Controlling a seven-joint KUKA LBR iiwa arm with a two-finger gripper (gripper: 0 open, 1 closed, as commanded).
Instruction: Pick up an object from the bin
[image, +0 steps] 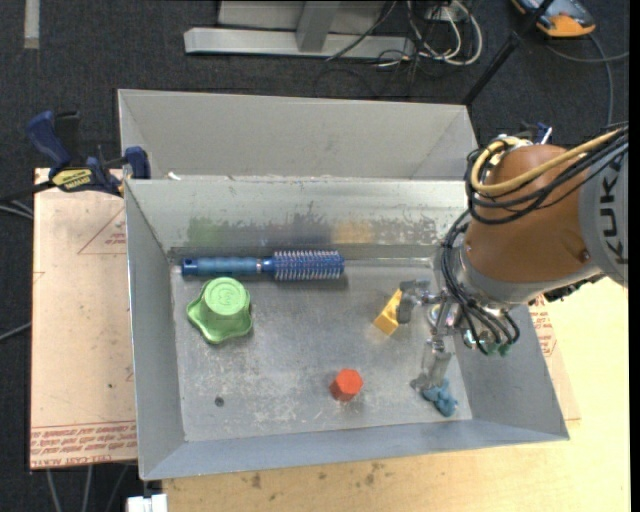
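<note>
Camera view, looking down on the grey metal bin (280, 420), whose flat floor is bounded by sloping walls, the far wall being the tallest. The robot arm (525, 225) enters from the right edge; its wrist carries a rounded orange cover looped with black and yellow cables and hangs above the right-hand wall.

A blue hairbrush (265, 266) lies along the foot of the far wall, handle to the left and bristled head toward the centre. Just in front of the handle stands a green plastic cup (222, 310) with a lobed rim, near the left wall and apart from the brush.

The gripper (432, 383) descends from the wrist into the front right part of the floor, its tip low over a small teal-blue piece (443, 403). That piece lies close to the front wall, directly below the tip in this view; whether the two touch cannot be told, nor whether the gripper is open or closed.

A small yellow block (388, 318) rests right of centre, just beside the wrist hardware. A small red cylinder (346, 384) stands on the front centre of the floor, left of the gripper and apart from it.
</note>
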